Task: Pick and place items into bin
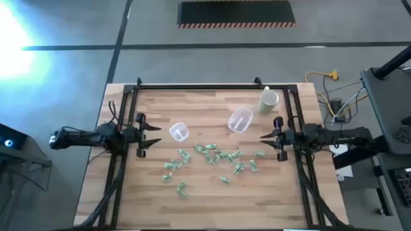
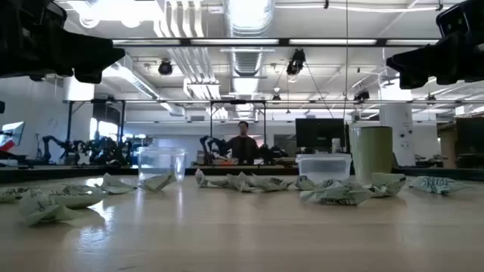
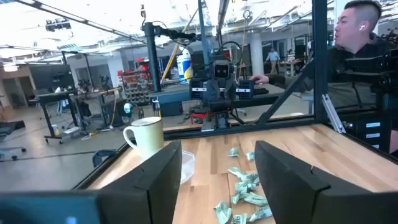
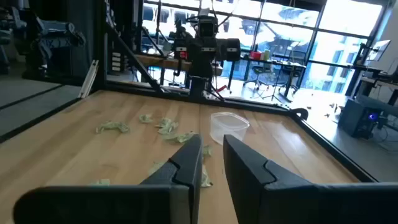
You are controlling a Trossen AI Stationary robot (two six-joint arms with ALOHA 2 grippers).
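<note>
While both arms wait at the desk (image 1: 212, 199) edges, left gripper (image 1: 142, 135) and right gripper (image 1: 275, 136) stand apart, empty. Candy pieces (image 1: 212, 157) lie scattered mid-desk near two clear tubs (image 1: 240, 120); likely light, crinkly, slippery, so pinch one across its middle. Wood top, open lab behind.

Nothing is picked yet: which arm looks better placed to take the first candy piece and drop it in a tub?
Likely the right. The right gripper sits nearly closed beside the nearest candy pieces, with a clear tub close by. The left gripper, half open, is farther from the pieces.
</note>
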